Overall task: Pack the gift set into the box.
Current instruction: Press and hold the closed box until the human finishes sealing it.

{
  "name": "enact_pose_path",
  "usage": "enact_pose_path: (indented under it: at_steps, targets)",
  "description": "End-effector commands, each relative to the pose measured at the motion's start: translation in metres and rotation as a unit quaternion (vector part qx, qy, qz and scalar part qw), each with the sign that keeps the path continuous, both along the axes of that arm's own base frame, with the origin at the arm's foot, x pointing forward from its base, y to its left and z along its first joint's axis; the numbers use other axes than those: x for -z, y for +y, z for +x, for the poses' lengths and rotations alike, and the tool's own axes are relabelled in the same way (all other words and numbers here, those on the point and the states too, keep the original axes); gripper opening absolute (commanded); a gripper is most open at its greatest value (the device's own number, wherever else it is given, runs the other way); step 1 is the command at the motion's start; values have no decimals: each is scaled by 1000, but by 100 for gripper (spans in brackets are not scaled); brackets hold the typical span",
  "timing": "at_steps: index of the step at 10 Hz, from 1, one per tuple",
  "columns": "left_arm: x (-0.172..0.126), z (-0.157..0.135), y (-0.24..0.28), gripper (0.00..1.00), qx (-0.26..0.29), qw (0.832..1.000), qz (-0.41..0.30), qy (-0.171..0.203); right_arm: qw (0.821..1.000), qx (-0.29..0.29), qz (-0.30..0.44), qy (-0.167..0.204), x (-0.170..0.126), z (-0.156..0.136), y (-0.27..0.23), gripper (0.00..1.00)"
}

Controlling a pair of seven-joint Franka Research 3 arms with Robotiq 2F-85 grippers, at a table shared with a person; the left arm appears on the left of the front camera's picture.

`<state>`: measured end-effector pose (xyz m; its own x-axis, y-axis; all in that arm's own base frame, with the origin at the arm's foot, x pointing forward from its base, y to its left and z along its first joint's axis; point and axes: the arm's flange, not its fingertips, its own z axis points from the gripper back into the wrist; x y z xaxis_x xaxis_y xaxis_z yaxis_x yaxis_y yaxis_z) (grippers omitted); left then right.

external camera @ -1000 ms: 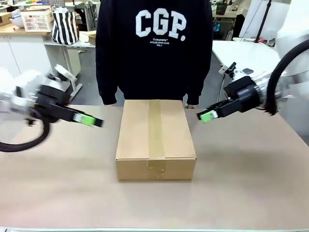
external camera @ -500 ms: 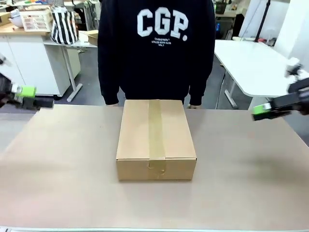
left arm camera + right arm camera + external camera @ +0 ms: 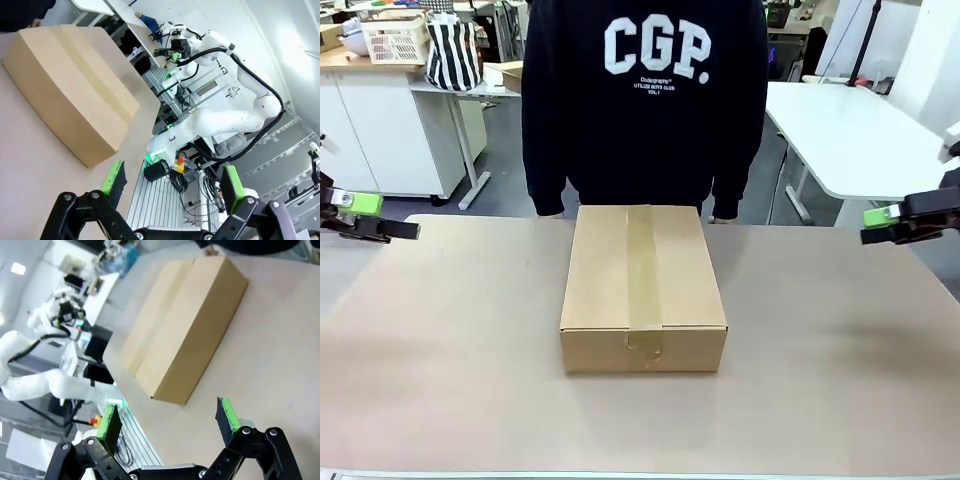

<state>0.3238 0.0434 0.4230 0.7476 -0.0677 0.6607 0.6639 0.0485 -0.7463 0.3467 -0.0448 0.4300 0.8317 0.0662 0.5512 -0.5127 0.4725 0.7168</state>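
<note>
The box (image 3: 642, 290) lies shut in the middle of the table, with a brown tape strip (image 3: 642, 265) running along its top. The gift set is out of view. My left gripper (image 3: 375, 217) hangs open over the table's far left edge, well away from the box. My right gripper (image 3: 880, 226) hangs open at the far right edge, equally far off. The left wrist view looks past the open left gripper (image 3: 172, 182) at the box (image 3: 70, 85). In the right wrist view, the box (image 3: 185, 325) lies beyond the open right gripper (image 3: 168, 420). Neither gripper holds anything.
A person in a dark sweatshirt (image 3: 645, 100) stands at the far side, with a hand (image 3: 718, 217) by the box's far right corner. Bare tabletop (image 3: 450, 330) spreads on both sides of the box. A white table (image 3: 840, 130) stands at the back right.
Both arms have drawn back outward from beside the box to the table's left and right edges. The box has not moved.
</note>
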Motion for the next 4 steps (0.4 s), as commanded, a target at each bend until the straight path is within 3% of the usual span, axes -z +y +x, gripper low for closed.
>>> enact_pose_path:
  at_steps: [1,4]
  targets:
    - [-3,0,-4,100,-5,1000,-3,-3,1000,-3,-9,2,-3,-2,-1,100]
    - [-3,0,-4,100,-5,1000,-3,-3,1000,-3,-9,2,-3,-2,-1,100]
